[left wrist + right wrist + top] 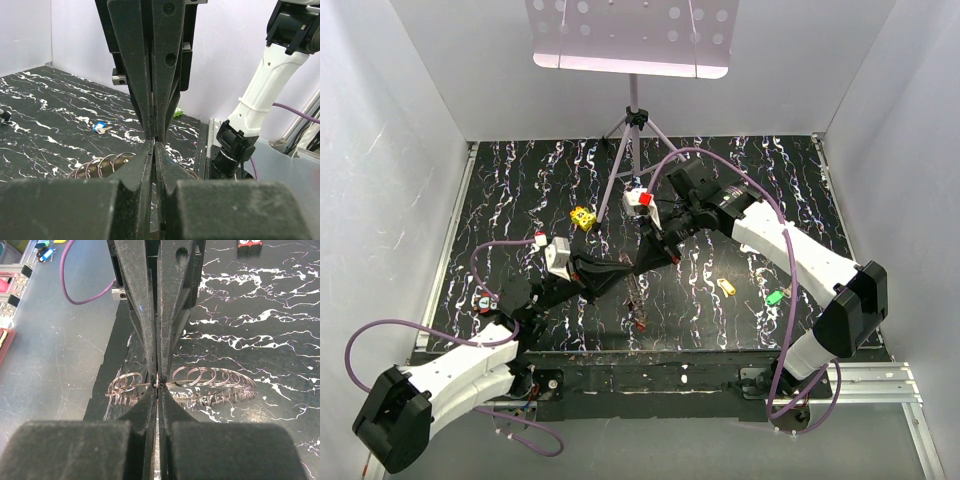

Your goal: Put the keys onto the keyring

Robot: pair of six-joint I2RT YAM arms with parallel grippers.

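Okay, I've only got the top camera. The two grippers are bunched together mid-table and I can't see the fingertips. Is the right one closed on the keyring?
Observer: Yes. In the right wrist view the right gripper is shut, pinching a thin wire of the keyring, loops fanning out either side.
Operator: And the left one?
Observer: The left gripper is almost shut; loops show low and left of it, but I can't tell whether it grips any.
Operator: Any loose key in its view?
Observer: Yes, a blue-headed key lies flat on the mat beyond the gripper.
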